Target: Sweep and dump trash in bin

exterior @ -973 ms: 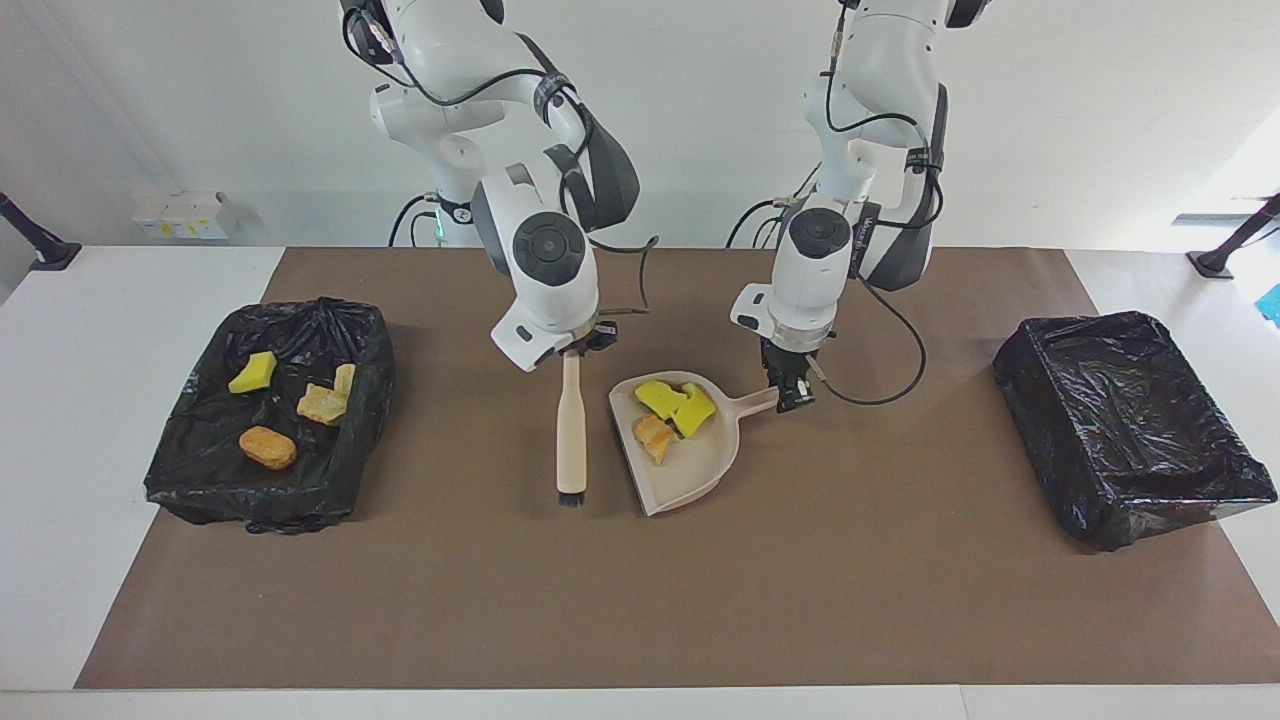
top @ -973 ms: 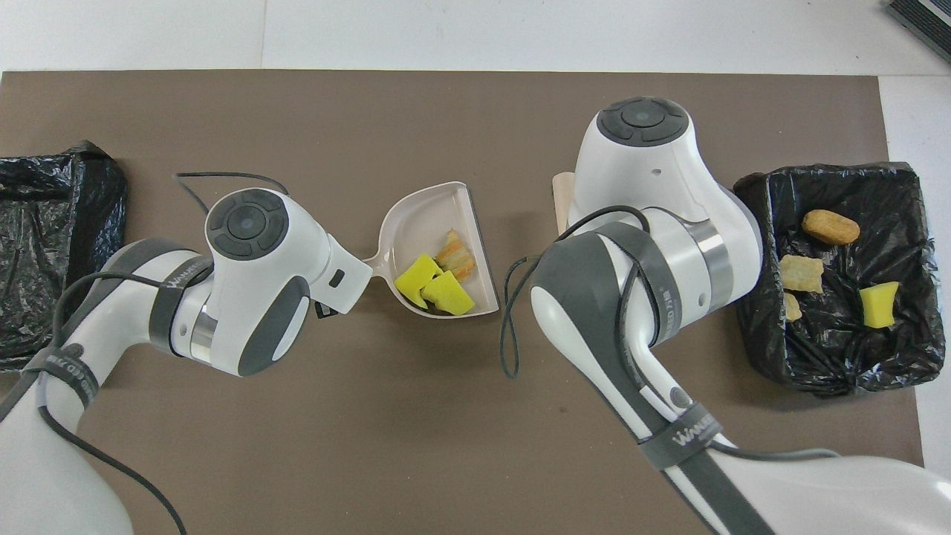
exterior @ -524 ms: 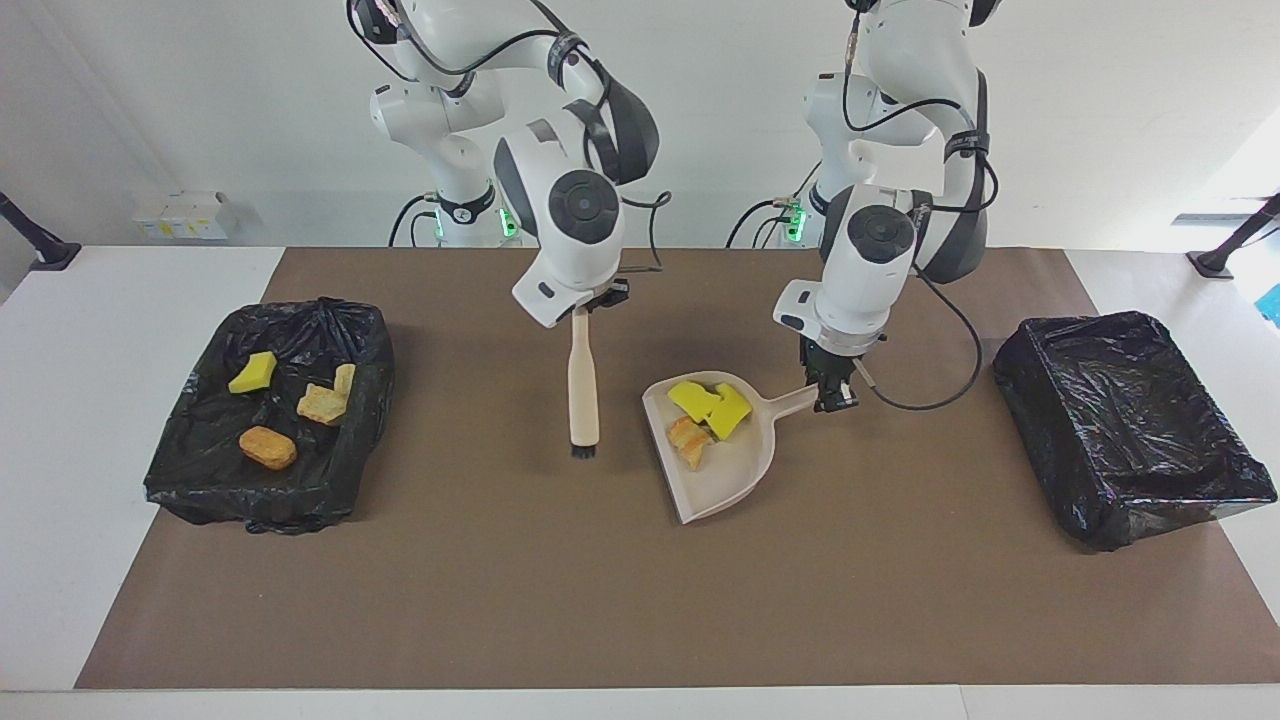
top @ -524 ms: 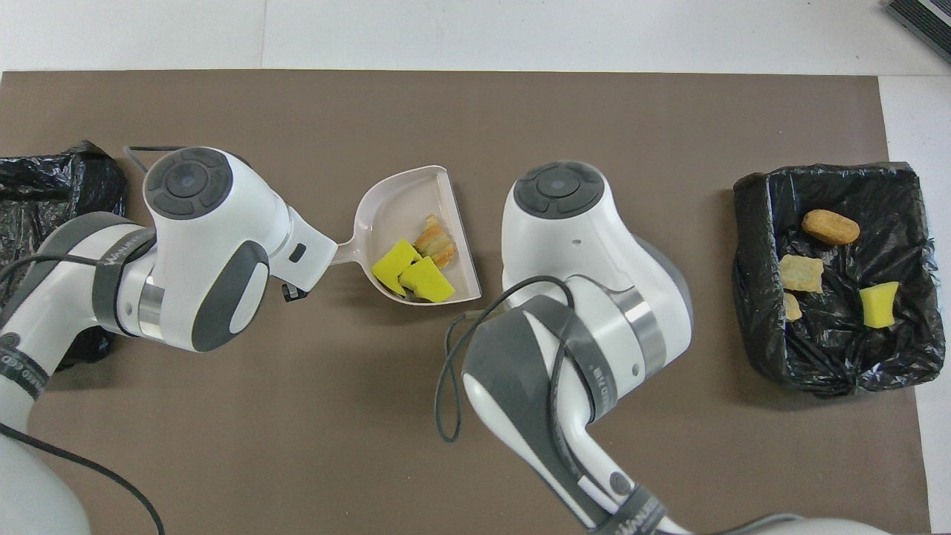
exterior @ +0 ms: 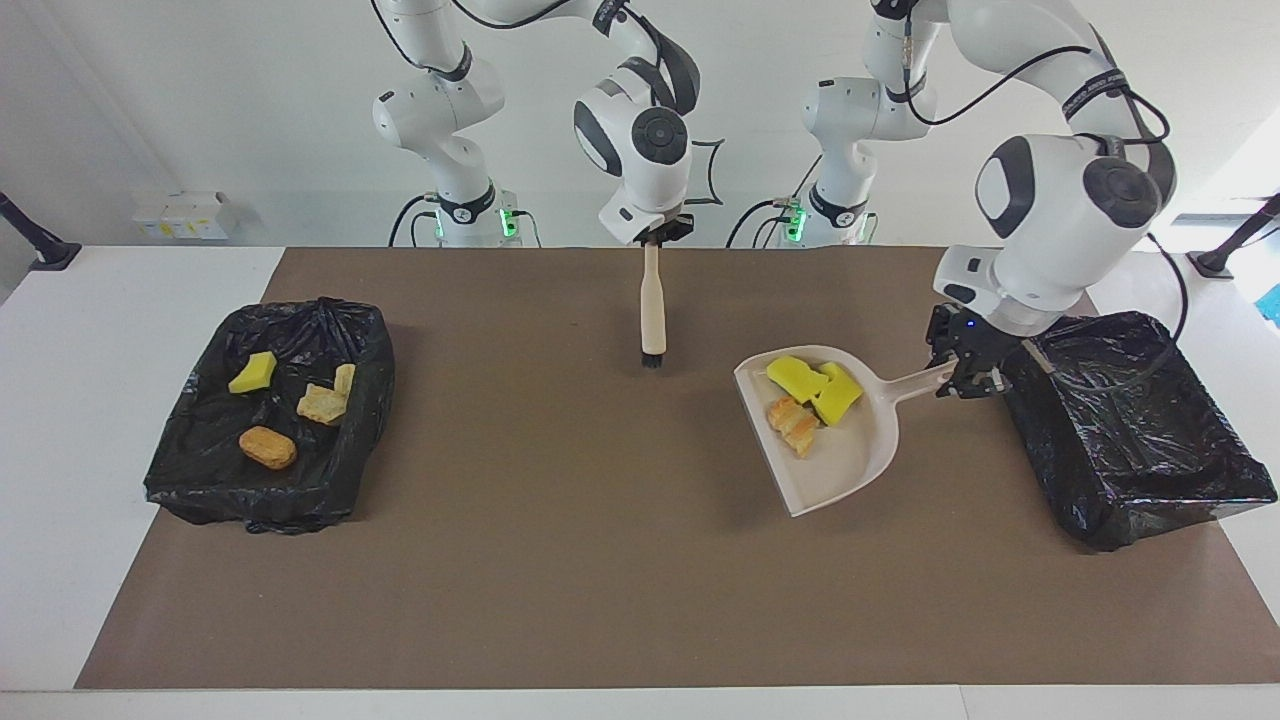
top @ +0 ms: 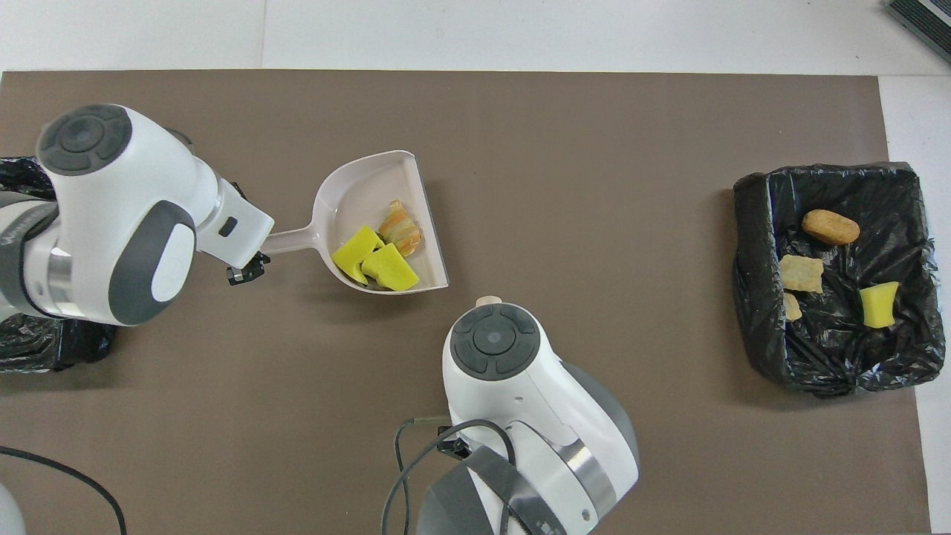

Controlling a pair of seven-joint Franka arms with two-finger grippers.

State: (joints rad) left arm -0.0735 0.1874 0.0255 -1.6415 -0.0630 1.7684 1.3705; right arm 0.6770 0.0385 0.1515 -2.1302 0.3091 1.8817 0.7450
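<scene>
Trash [exterior: 808, 400] is what I am watching, and most of my attention goes to the load in the beige dustpan [exterior: 850, 465]: two bright yellow sponge chunks [exterior: 815, 383] with cut, blocky faces, lying against each other toward the handle end of the pan, and just beside them a tan-orange, bread-like lump [exterior: 792, 423] with a ridged, layered surface. I take the dustpan as my landmark. My left gripper [exterior: 968, 372] is clamped on the end of its handle, and the pan casts a shadow on the brown mat [exterior: 560, 560], so I read it as lifted. Toward the left arm's end of the table from the dustpan, right by the gripper, sits a bin lined with black plastic [exterior: 1130, 440], and I see nothing in it. Toward the right arm's end from the dustpan, well apart, is a second black-lined bin [exterior: 270, 420] that holds more scraps: one yellow-green sponge piece [exterior: 253, 373], two pale tan crusty bits [exterior: 326, 400] and an orange-brown oval lump [exterior: 267, 447]. My right gripper [exterior: 652, 238] is clenched on the top of a beige brush [exterior: 652, 305], which is held slanting well toward level with its dark bristle end pointing away from the robots, over the mat on the robots' side of the dustpan.
</scene>
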